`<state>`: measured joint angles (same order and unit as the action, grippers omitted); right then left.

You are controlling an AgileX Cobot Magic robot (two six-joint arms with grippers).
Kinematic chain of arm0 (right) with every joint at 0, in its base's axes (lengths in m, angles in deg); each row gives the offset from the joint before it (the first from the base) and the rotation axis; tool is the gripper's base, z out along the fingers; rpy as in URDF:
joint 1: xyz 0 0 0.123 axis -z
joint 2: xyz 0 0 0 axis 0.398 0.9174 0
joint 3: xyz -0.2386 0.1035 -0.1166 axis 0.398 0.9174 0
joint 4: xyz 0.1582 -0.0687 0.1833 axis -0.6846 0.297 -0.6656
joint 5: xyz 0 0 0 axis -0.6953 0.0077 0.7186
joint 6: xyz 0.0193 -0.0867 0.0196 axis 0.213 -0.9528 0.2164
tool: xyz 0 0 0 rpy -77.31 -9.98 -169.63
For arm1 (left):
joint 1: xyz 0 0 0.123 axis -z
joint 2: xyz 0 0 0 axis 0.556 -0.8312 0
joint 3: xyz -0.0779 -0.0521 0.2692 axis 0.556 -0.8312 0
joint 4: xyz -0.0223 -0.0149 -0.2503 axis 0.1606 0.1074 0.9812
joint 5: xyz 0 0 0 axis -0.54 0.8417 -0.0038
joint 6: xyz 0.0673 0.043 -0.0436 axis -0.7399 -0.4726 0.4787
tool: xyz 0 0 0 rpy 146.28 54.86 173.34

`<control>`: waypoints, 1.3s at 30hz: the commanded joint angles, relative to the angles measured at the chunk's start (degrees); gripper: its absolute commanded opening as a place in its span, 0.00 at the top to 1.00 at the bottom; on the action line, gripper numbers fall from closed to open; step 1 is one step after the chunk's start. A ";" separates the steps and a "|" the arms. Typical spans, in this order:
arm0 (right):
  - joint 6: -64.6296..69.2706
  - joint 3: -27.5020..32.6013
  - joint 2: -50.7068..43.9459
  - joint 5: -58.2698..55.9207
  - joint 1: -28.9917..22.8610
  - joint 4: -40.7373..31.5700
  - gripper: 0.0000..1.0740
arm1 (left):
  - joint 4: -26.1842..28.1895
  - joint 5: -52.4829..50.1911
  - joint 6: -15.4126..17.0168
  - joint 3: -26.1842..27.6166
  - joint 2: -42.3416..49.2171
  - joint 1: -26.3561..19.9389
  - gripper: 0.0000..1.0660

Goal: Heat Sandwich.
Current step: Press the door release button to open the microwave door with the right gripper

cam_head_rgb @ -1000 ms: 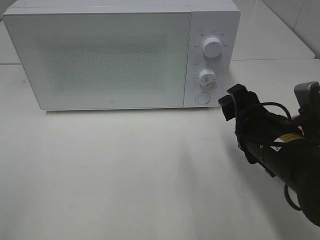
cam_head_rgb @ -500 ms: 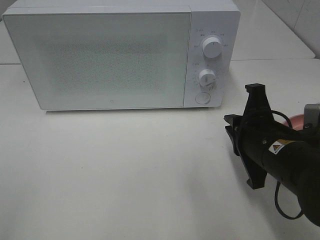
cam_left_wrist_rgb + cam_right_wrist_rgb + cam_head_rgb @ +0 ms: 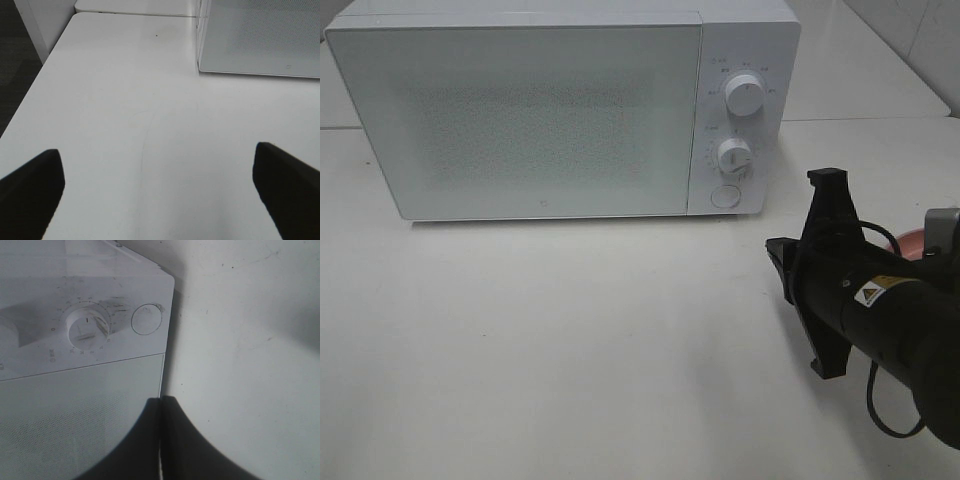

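Observation:
The sandwich is out of view. A white microwave stands at the back of the table with its door closed; its round door button sits below two knobs. My right gripper hovers right of and in front of the control panel, rolled on its side and pointing at the panel. In the right wrist view the right gripper is shut with nothing between its fingers, facing the button and lower knob. My left gripper is open over bare table near the microwave's left front corner.
A sliver of a pink plate shows behind the right arm at the right edge. The white table stretches in front of the microwave. Its left edge drops to a dark floor.
The right gripper's jaws have closed. Its wrist has rolled a little and the arm has dropped slightly, uncovering the pink plate's edge. The left gripper has not moved.

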<state>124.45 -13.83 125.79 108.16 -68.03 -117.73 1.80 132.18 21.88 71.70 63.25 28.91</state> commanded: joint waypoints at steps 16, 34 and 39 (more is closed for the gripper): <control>2.69 -12.09 10.94 -4.53 8.08 8.42 1.00 | -0.06 -0.29 0.40 -0.23 1.49 0.29 0.09; 5.79 -24.92 21.08 -7.33 12.89 12.78 1.00 | -0.06 -0.29 0.40 -0.23 1.49 0.29 0.09; 5.44 -26.41 22.00 -7.39 14.04 12.78 1.00 | -0.06 -0.29 0.40 -0.23 1.49 0.29 0.09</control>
<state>130.18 -39.50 147.62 101.12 -54.51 -105.58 1.80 132.18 21.88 71.70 63.25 28.91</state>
